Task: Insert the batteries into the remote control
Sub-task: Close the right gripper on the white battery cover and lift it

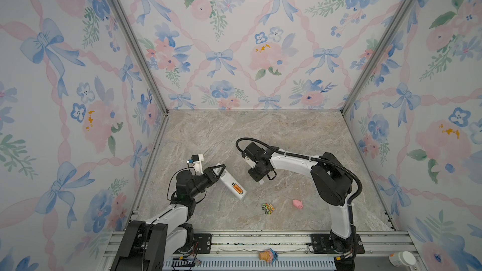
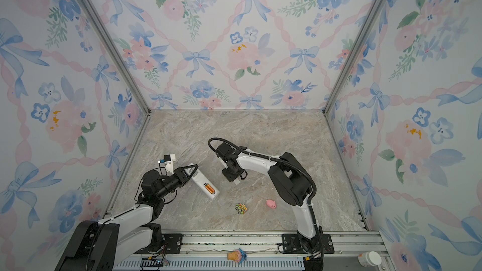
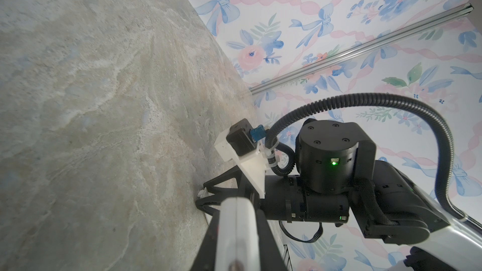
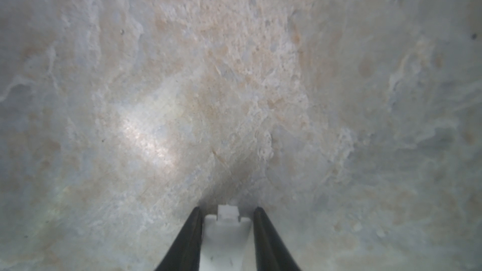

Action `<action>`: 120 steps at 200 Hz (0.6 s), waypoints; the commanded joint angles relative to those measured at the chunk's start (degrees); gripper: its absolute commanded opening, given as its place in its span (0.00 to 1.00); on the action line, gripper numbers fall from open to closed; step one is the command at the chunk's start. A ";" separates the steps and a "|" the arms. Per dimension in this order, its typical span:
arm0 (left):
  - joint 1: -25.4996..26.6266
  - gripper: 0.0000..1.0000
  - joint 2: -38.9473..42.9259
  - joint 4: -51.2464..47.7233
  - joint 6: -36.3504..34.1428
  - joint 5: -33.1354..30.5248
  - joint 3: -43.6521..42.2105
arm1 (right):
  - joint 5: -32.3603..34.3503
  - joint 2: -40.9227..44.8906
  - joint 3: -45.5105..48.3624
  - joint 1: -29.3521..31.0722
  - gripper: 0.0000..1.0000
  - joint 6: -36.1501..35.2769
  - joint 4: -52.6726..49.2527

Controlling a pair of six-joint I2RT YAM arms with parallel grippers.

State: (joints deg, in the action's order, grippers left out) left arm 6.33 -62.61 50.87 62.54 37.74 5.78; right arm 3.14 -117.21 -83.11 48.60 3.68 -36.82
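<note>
The white remote control [image 1: 229, 179] [image 2: 202, 181] lies slantwise at the left, back side up, its battery bay uncovered. Two orange batteries [image 1: 236, 188] [image 2: 209, 188] sit side by side in that bay. My left gripper [image 1: 220, 169] [image 2: 193, 169] is shut on the remote's far end; in the left wrist view the remote [image 3: 236, 230] fills the space between the black fingers [image 3: 266, 233]. My right gripper [image 4: 226, 208] [image 1: 260, 180] points down at the table to the right of the remote. It is closing on a small white battery cover [image 4: 225, 238] with a tab.
A green-orange toy car [image 1: 268, 208] and a pink pig figure [image 1: 297, 203] lie on the marble table toward the front right. A small toy [image 1: 268, 255] and a white bottle [image 1: 401, 258] sit on the front rail. Flowered walls enclose three sides.
</note>
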 commanded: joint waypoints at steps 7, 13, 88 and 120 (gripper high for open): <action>-0.45 0.00 0.56 1.02 -1.22 0.07 0.02 | 0.65 0.23 1.07 0.80 0.34 0.60 -2.91; -0.44 0.00 0.56 1.07 -1.22 0.10 0.02 | 0.64 0.07 0.98 0.84 0.33 0.62 -2.91; -0.44 0.00 0.21 1.06 -1.28 0.08 0.28 | 0.38 0.43 1.20 0.72 0.27 0.62 -2.91; -0.44 0.00 0.30 1.07 -1.28 0.08 0.27 | 0.04 1.64 2.10 0.78 0.25 0.70 -2.26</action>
State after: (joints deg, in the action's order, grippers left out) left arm 6.33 -62.61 50.87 62.54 37.74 5.78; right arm 3.09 -117.12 -83.05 48.82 3.90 -36.80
